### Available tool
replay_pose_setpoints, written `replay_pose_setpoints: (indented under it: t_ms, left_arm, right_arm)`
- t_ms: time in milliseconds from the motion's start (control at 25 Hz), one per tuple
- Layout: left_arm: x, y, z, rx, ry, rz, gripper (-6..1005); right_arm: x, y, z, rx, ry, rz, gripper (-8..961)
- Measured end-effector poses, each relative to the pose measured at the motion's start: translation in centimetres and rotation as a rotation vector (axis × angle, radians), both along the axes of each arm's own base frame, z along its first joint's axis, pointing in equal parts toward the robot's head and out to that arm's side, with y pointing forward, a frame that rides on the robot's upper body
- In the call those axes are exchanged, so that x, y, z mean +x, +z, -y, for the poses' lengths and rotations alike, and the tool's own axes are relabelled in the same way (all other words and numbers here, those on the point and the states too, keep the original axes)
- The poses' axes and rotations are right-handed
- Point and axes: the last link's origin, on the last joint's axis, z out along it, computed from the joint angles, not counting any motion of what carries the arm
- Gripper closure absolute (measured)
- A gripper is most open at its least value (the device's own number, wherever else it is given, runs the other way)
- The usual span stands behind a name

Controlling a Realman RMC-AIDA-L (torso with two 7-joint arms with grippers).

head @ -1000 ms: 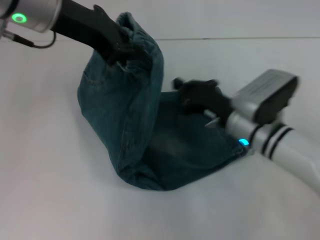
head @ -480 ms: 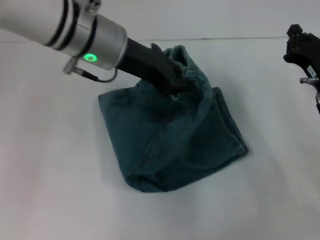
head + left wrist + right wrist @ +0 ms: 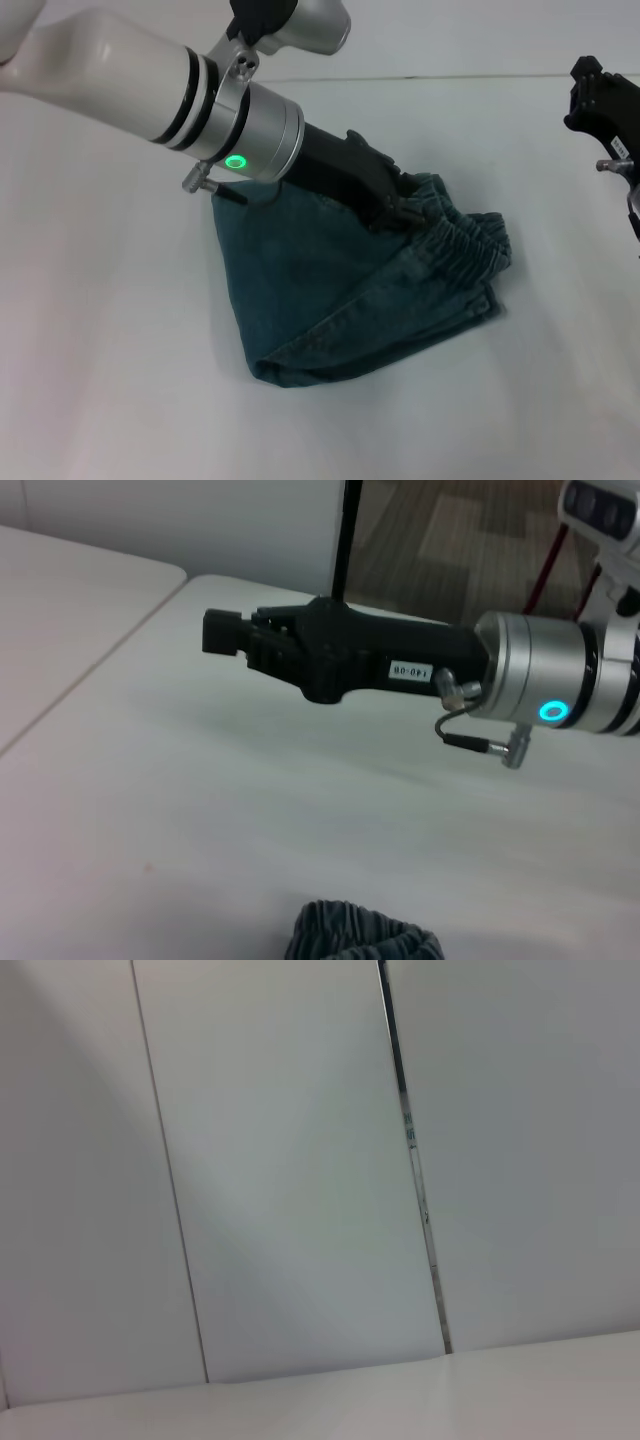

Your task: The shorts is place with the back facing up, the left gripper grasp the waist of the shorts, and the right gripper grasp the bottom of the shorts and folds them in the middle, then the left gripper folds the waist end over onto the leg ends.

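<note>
Left gripper [image 3: 395, 205] is pinching the shorts [image 3: 350, 300] waistband at centre; right gripper [image 3: 600, 100] is hanging at 3 o'clock, well apart, closed and empty. White tabletop [image 3: 110, 370], white wall panels behind.

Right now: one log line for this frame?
phase: final fold | left gripper: on ruched waist, laid over shorts | right gripper: clear, raised at right | table: shorts folded

shorts [image 3: 330, 300]: blue-green denim | folded | flat on table | ruched waistband on right edge
</note>
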Motion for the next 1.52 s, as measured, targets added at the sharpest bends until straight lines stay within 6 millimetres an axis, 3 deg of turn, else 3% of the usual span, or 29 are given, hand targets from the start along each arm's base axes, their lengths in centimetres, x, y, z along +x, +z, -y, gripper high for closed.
replay_pose_setpoints:
  t_ms: [280, 520, 720, 920, 1040, 1240, 1520]
  left_arm:
    - [-1.5, 2.2, 0.1, 0.076, 0.059, 0.116, 453]
    - [-5.6, 6.3, 1.2, 0.167, 0.2, 0.306, 211]
    - [-10.1, 9.5, 3.0, 0.215, 0.336, 0.464, 63]
    - [-14.0, 11.3, 5.2, 0.249, 0.42, 0.493, 61]
    - [-15.7, 12.1, 6.5, 0.244, 0.456, 0.492, 61]
    - [-17.3, 12.6, 8.7, 0.203, 0.484, 0.476, 62]
    - [-18.3, 11.3, 9.9, 0.12, 0.518, 0.362, 64]
  right_arm:
    - [-0.4, 0.1, -0.2, -0.029, 0.024, -0.066, 922]
    - [-1.4, 2.7, -0.4, -0.217, 0.174, -0.208, 919]
    - [-4.1, 5.7, -0.5, -0.436, 0.345, -0.213, 917]
    - [-7.3, 6.7, 1.1, -0.771, 0.492, -0.001, 718]
    - [-7.7, 7.2, 2.8, -0.897, 0.525, 0.143, 464]
    - [-6.7, 7.7, 5.8, -1.01, 0.549, 0.226, 217]
    - [-3.8, 7.1, 7.2, -1.135, 0.395, 0.276, 100]
